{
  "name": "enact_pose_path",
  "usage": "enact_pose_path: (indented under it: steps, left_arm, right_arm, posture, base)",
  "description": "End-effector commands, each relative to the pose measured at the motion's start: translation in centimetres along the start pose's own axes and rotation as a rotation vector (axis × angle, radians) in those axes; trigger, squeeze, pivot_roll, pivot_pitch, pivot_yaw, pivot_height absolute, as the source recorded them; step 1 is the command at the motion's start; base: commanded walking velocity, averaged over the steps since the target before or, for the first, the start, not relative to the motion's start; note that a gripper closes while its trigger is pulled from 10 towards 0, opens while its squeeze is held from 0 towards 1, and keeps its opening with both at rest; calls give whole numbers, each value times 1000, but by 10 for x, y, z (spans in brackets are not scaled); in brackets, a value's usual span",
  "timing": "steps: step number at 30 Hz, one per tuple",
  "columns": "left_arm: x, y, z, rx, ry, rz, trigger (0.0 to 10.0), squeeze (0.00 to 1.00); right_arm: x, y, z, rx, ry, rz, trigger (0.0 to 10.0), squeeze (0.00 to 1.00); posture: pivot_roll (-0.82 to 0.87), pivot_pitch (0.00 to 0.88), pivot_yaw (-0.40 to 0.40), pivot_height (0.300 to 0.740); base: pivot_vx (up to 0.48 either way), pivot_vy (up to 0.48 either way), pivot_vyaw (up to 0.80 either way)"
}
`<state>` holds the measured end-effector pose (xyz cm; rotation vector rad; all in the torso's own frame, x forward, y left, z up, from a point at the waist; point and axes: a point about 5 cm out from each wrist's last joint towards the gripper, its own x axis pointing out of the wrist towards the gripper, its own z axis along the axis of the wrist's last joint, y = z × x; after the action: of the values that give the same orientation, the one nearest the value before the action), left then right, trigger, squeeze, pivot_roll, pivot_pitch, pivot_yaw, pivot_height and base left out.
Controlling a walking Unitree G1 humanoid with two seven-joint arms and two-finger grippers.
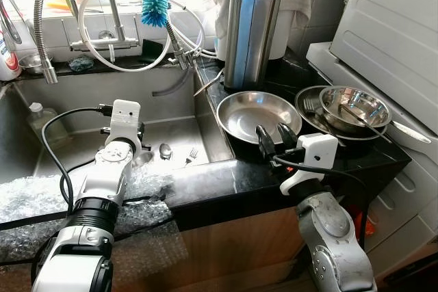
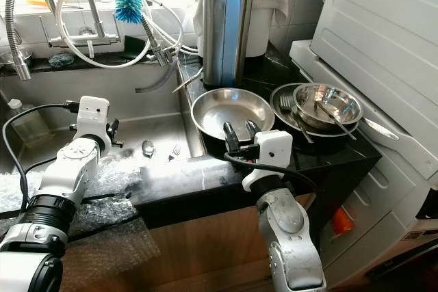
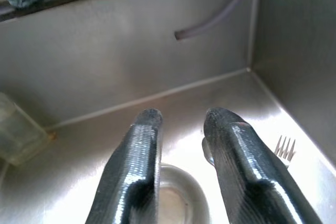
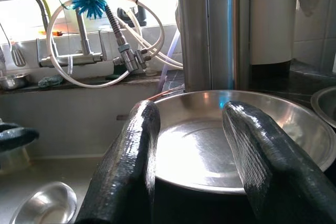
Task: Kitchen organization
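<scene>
A shallow steel bowl (image 1: 259, 114) lies on the black counter beside the sink. My right gripper (image 1: 276, 136) stands open at its near rim, the fingers (image 4: 131, 150) spread before the bowl (image 4: 210, 140) with nothing between them. To the right, a steel bowl (image 1: 354, 106) rests in a larger dish along with a fork and a spoon. A spoon (image 1: 165, 150) and a fork (image 1: 191, 156) lie on the sink floor. My left arm (image 1: 113, 162) reaches into the sink, where my left gripper (image 3: 184, 116) hangs open and empty above a small steel bowl, close to the fork (image 3: 285, 149).
A steel knife block (image 1: 250, 29) stands behind the bowl. A blue bottle brush (image 1: 155, 1), coiled faucets and hoses hang over the sink's back. A plastic bottle (image 1: 42, 117) sits at the sink's left. Bubble wrap (image 1: 41, 200) covers the front edge. A white appliance (image 1: 397, 25) borders the right.
</scene>
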<state>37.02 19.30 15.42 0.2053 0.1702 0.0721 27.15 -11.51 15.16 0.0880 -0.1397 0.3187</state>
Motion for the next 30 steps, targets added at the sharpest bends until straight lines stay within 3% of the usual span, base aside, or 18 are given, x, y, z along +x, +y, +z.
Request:
enact_pose_path:
  steps: [1, 4, 5, 6, 11, 18, 20, 25, 30]
  left_arm:
    - [-2, -2, 5, -7, -40, 0, 10000, 0]
    - [-3, -1, 13, -27, -103, 12, 10000, 0]
    - [-5, -2, 27, -71, -194, 3, 10000, 0]
    - [-6, -2, 30, -83, -219, 1, 10000, 0]
    - [-18, 4, 64, -312, -456, -2, 10000, 0]
    - [-26, 9, 54, -425, -482, -27, 10000, 0]
    - [-33, 19, 46, -416, -503, -12, 10000, 0]
    - [-49, 33, 47, -339, -551, -13, 10000, 0]
    - [-52, 36, 47, -328, -550, -13, 10000, 0]
  right_arm:
    - [3, 1, 0, -9, 13, 11, 10000, 0]
    - [3, 1, -1, -8, 14, 9, 10000, 0]
    - [3, 1, -1, -9, 15, 8, 10000, 0]
    - [3, 1, -1, -10, 15, 8, 10000, 0]
    - [4, -4, -2, 8, 25, -42, 10000, 0]
    - [5, -20, 4, 126, -7, -197, 10000, 0]
    - [6, -29, 6, 196, -25, -264, 10000, 0]
    - [4, -35, 8, 210, -30, -296, 10000, 0]
    - [4, -36, 8, 224, -30, -302, 10000, 0]
  posture:
    - [-146, 0, -29, 740]
    - [-146, 0, -30, 740]
    - [-148, 0, -31, 740]
    - [-148, 0, -31, 740]
    - [-149, 0, -30, 740]
    - [-150, 0, -27, 740]
    - [-151, 0, -27, 740]
    - [-147, 0, -25, 740]
    - [-147, 0, -25, 740]
  base:
    - [0, 0, 0]
    - [0, 0, 0]
    - [0, 0, 0]
    - [0, 0, 0]
    - [0, 0, 0]
    - [0, 0, 0]
    - [0, 0, 0]
    - [0, 0, 0]
    - [0, 0, 0]
